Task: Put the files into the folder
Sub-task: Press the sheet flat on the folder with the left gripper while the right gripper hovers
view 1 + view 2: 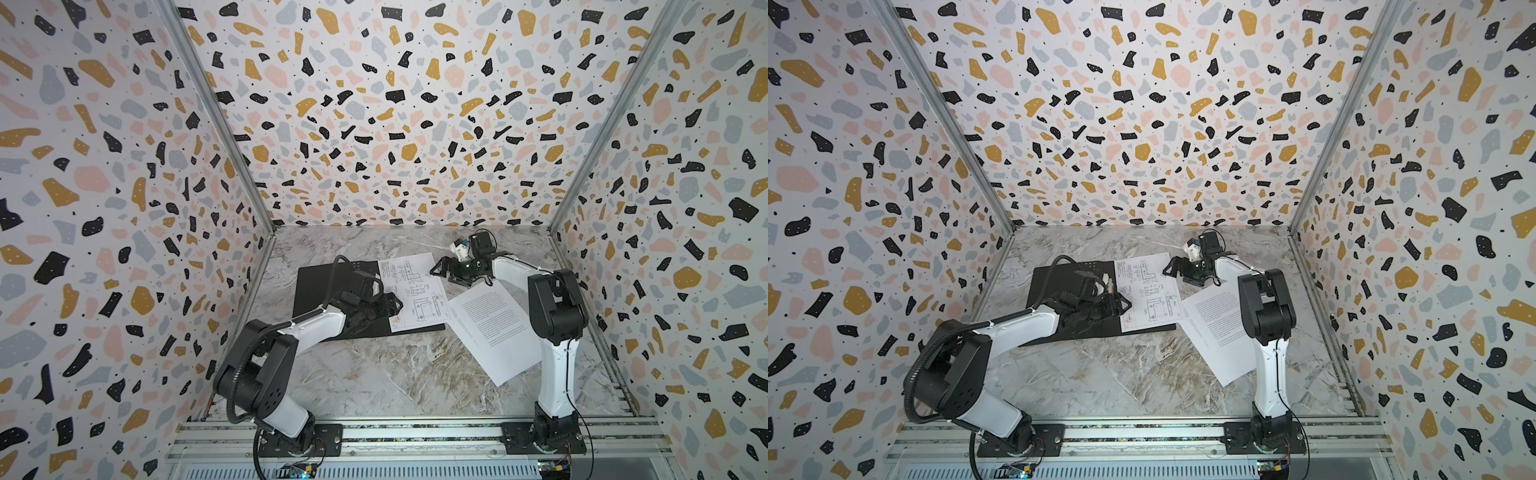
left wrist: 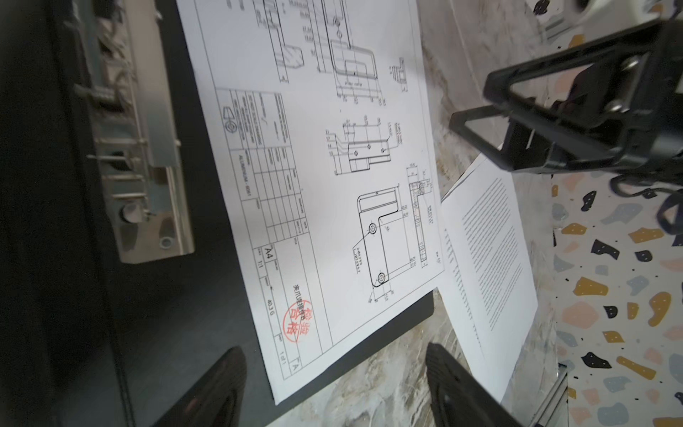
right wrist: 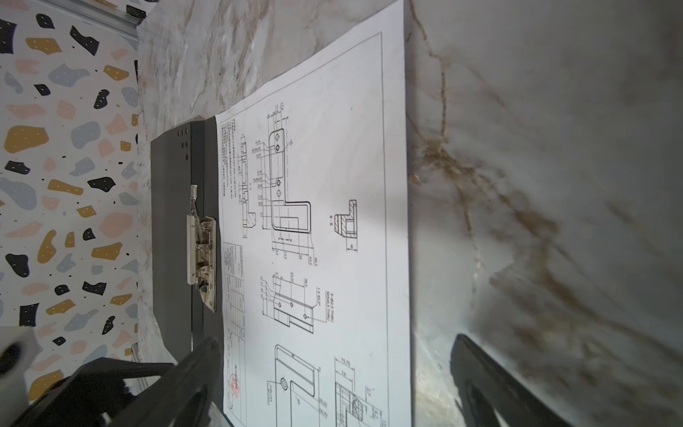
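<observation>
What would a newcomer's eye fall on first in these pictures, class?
Loud terrazzo-patterned walls enclose the marble table. Mid-table lies the open black folder, with the drawing sheet over its right half. The text sheet lies on the marble further right.

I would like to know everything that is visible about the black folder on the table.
The folder lies open and flat on the marble table, its matte black inside facing up. A metal clip sits along its spine. The drawing sheet covers its right half, overhanging the far edge. The open left gripper is above it.
</observation>
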Tool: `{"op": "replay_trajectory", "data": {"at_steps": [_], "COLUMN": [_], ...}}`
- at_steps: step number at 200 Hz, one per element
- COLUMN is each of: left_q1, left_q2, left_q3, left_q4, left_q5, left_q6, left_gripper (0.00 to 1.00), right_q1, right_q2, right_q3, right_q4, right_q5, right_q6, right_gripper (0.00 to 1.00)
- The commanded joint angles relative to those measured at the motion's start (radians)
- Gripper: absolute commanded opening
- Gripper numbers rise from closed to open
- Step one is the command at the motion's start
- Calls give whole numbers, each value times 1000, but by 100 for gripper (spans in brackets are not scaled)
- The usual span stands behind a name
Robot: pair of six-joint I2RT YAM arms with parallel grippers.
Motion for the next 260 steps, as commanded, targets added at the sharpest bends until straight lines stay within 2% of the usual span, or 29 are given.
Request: {"op": "replay_trajectory", "data": {"at_steps": [1, 20, 80, 260], "left_q1": [34, 73, 166, 210], "left_q2": [-43, -63, -67, -55], "left_q3": [-5, -29, -90, -110], "left_q4": [-41, -47, -40, -8], "left_q5": [-39, -46, -39, -11], "left_q6": [20, 33, 65, 76], "left_gripper": [82, 88, 89, 89], "right_q1": [10, 14, 33, 70], "right_q2": [25, 47, 47, -68], "right_q3": [38, 57, 37, -135], "right_q4": [-16, -20, -14, 114], "right_q5": [-2, -2, -25, -65], "right_q6": [6, 5, 7, 95], "right_gripper": [97, 97, 97, 97]}}
